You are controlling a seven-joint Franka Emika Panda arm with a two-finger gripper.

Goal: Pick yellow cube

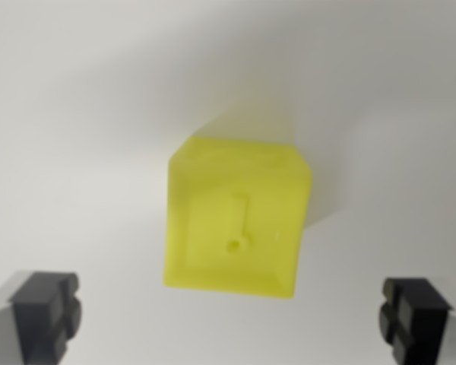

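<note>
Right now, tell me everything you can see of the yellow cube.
The yellow cube is bright, slightly translucent plastic by its look, with rounded edges. Its facing side has a recessed panel with a thin groove ending in a small hole. It rests on a plain white surface, turned slightly askew, casting a soft shadow. Nothing touches it: the open claw has a black finger either side, both apart from it.

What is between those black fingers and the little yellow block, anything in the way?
Nothing visible. The yellow plastic cube sits alone on the plain white surface, and the black fingers stand wide apart at the bottom corners, with only bare surface between them and it.
</note>
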